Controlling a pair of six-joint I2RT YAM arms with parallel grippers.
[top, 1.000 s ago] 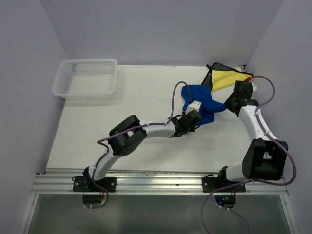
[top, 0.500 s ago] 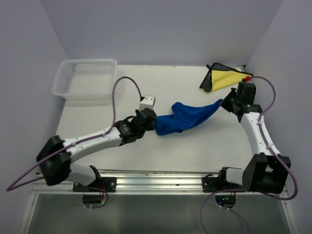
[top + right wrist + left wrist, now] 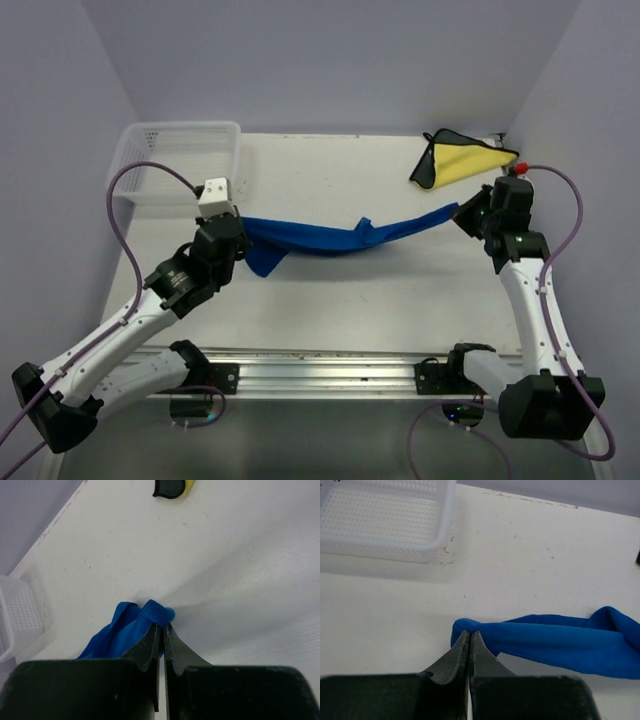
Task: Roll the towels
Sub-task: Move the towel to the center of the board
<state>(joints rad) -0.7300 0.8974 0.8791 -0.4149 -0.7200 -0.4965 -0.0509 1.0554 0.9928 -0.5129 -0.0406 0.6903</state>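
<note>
Blue towel (image 3: 320,240) wider across white table (image 3: 340,175)

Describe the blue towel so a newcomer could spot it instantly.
Start at the white table. Across its middle stretches a blue towel, drawn into a long band, one end pinched in the left tool and the other in the right tool. Unlike the yellow towel lying in the far right corner, it is plain blue and held at both ends.

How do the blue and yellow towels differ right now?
The blue towel is stretched long, held at its ends by the left end effector and right end effector; the yellow towel lies folded, untouched. Blue is plain; yellow has dark edging. Neither is rolled.
</note>
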